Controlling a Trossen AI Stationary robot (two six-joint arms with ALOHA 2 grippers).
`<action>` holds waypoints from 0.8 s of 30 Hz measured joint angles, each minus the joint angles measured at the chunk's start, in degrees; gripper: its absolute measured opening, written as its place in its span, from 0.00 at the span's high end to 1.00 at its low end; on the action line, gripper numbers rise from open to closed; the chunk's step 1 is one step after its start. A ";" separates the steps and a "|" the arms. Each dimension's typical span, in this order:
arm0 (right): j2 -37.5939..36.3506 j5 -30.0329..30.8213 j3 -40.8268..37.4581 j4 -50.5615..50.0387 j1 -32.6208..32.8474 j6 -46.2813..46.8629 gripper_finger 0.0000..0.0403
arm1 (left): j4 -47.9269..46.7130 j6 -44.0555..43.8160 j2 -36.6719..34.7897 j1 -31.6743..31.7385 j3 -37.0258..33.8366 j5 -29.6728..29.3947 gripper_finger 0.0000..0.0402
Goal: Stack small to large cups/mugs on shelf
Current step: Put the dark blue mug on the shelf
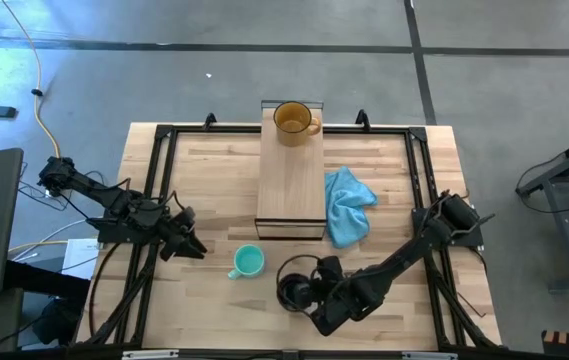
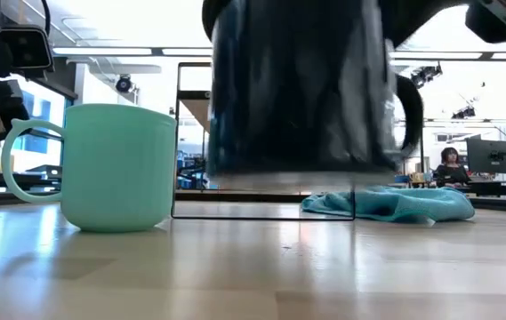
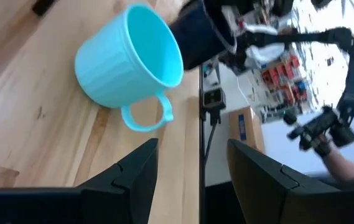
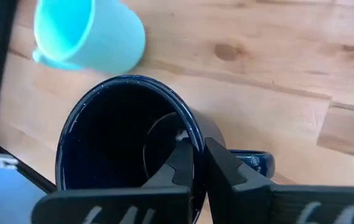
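The right pincer (image 4: 198, 163) is clamped on the rim of the black mug (image 4: 124, 134), one finger inside and one outside, holding it just clear of the table (image 1: 214, 190) near the front edge; its arm reaches in low from the right. No writing is legible on any mug. The teal mug (image 1: 248, 262) stands just beside it. The left pincer (image 1: 193, 246) waits with fingers spread, near the teal mug. The amber glass mug (image 1: 292, 120) sits at the shelf's (image 1: 291, 190) far end, with a blue cloth (image 1: 348, 205) beside the shelf.
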 joint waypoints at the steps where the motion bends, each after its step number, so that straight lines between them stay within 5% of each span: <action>1: -0.05 -0.02 0.86 -0.59 -0.38 -0.11 1.00 | -0.02 0.54 0.02 0.00 0.00 0.58 0.55; 24: -0.29 0.38 36.57 -41.74 -10.21 -12.38 1.00 | -0.02 3.50 0.00 0.02 0.00 -2.89 0.55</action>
